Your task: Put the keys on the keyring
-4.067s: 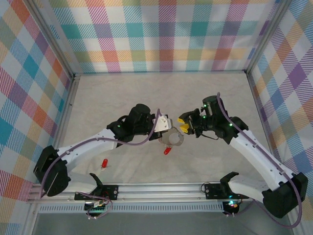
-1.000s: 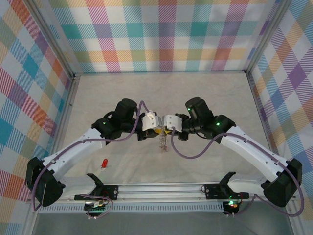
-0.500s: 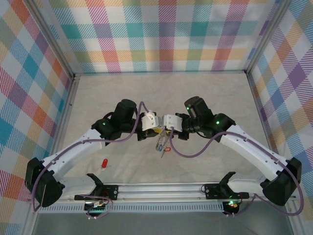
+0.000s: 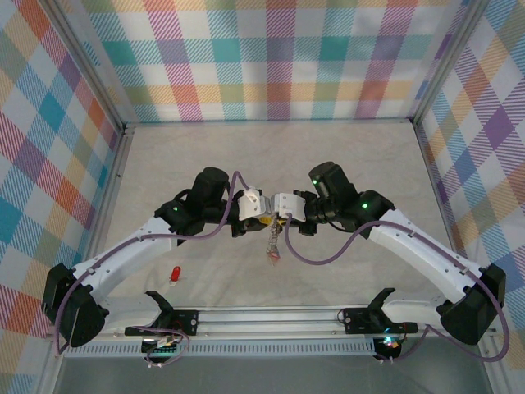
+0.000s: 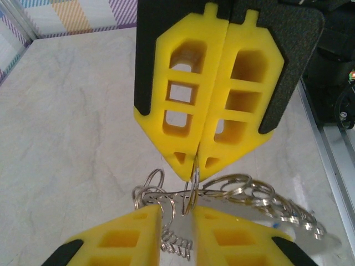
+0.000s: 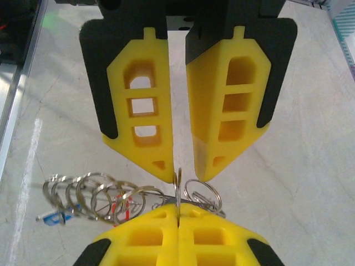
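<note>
My two grippers meet tip to tip above the middle of the table. The right gripper (image 4: 284, 218) (image 6: 178, 208) (image 5: 194, 169) is shut on one thin ring of the keyring (image 4: 272, 240) (image 5: 249, 191) (image 6: 100, 194), a silver chain of rings that hangs below the tips. The left gripper (image 4: 264, 220) (image 5: 176, 213) (image 6: 183, 174) has its fingers a little apart. That ring's edge and a small coil sit in the gap, unpinched. A red key head (image 6: 121, 208) and a blue one (image 6: 52, 219) hang among the rings. Another red key (image 4: 175, 273) lies on the table at the near left.
An aluminium rail (image 4: 262, 316) with both arm bases runs along the near edge. Plaid walls (image 4: 271, 57) and metal posts close in the other three sides. Purple cables (image 4: 320, 258) loop from both wrists. Bare tabletop (image 4: 271, 156) stretches behind the grippers.
Four seconds ago the grippers stood apart with the loop spread between them; now they meet tip to tip. Over the last second the hanging chain swung and the arms barely moved.
</note>
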Available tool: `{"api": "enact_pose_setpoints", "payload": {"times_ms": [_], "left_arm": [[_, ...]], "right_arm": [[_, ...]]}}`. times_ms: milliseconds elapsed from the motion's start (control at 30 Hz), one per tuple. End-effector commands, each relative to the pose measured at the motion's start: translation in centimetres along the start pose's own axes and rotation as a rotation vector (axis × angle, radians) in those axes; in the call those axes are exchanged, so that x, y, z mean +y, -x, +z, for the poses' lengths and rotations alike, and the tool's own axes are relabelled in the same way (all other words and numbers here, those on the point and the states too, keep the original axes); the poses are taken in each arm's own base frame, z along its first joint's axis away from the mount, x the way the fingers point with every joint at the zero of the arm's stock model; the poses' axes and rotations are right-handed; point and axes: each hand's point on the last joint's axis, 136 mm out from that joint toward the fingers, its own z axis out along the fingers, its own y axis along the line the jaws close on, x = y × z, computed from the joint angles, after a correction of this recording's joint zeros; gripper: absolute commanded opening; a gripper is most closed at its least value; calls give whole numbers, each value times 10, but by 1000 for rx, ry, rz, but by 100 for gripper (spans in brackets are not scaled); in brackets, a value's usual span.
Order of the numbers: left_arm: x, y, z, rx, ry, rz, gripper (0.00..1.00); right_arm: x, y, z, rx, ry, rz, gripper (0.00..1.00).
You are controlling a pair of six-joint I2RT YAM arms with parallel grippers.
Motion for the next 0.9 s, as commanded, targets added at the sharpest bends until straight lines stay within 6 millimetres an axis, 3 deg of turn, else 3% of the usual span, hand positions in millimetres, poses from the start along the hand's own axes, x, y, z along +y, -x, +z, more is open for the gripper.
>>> {"api": "enact_pose_setpoints", "payload": {"times_ms": [0,400,500,700,800,867], "left_arm": [[-1,42,-6,-156,-15,94,21],[-8,53,-12,-207,-41,113,20],[-8,51,-11,-209,-41,108,16],[-5,50,-14,-198,-15,118,0],[-6,56,-16,-212,-19,117,0],[-6,58,-18,-227,-16,108,0]], "right_arm": [[13,11,9,-67,64,-18,0],[13,15,10,-116,49,-4,0],[15,18,8,-146,46,-5,0],[15,15,6,-136,41,2,0],[14,15,4,-145,29,13,0],[10,13,0,-173,8,41,8]]}}
